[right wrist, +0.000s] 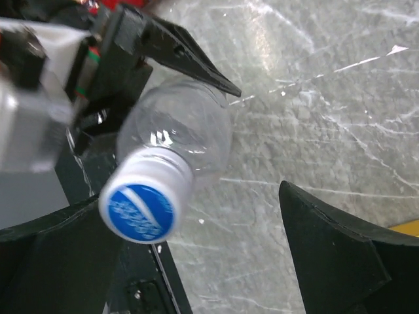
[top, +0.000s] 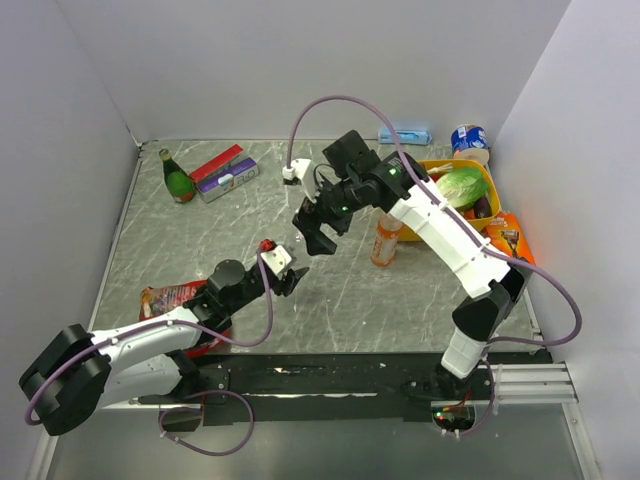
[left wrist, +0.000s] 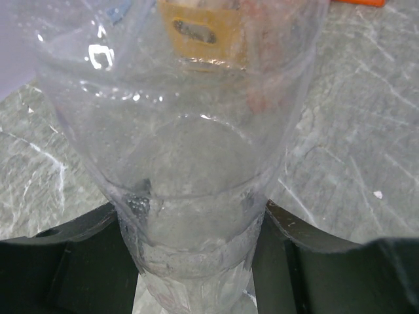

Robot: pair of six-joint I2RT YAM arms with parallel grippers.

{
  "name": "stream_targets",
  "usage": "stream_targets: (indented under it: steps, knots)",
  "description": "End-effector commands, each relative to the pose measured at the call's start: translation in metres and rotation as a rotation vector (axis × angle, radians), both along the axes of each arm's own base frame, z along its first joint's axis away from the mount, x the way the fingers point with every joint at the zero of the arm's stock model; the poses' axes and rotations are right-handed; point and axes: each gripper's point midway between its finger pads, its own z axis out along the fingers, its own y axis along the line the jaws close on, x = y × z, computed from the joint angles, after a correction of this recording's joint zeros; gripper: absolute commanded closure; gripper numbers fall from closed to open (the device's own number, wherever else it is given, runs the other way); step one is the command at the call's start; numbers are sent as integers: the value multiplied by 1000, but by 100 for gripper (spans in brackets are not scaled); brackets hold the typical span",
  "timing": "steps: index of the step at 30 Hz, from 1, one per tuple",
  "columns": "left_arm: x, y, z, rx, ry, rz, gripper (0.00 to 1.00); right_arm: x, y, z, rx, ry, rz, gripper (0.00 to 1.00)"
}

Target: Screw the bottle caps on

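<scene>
Left gripper (top: 289, 277): jaws closed on the clear bottle, one finger pressing each side of its body.
Clear bottle (right wrist: 190, 127): looks empty; held off the bench, with its neck pointing out of the left jaws towards the right jaws.
Cap (right wrist: 145, 200): white with a blue top, sitting on the clear bottle's neck. It lies between the right jaws, closer to one finger than the other.
Right gripper (top: 316, 232): jaws spread wide either side of the cap, gripping nothing.
In the way: the left gripper's dark fingers sit just behind the cap, close to the right jaws.
Orange bottle (top: 385, 240): upright on the bench (top: 330, 310), behind the right jaws and just beside the right forearm. Its top looks pale and is too small to tell whether a cap is on.
Green glass bottle (top: 178, 180): upright, well beyond the left jaws, near the far corner.
Flat packets (top: 225, 172): one red, one purple, lying together beside the green glass bottle, well apart from both jaws.
Yellow tray (top: 440, 165): beyond the right arm, holding a green cabbage (top: 461, 187).
Can (top: 468, 137): blue and white, just past the tray.
Red wrapper (top: 165, 297): flat on the bench, partly under the left arm, behind the left jaws.
</scene>
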Motion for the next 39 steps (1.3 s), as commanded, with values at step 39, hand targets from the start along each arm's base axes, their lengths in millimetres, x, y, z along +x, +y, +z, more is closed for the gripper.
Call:
stream_targets:
  steps: [39]
  knots:
    - [-32, -18, -4, 239, -230, -369, 99, -90, -21, 13, 12, -696, 1021, 37]
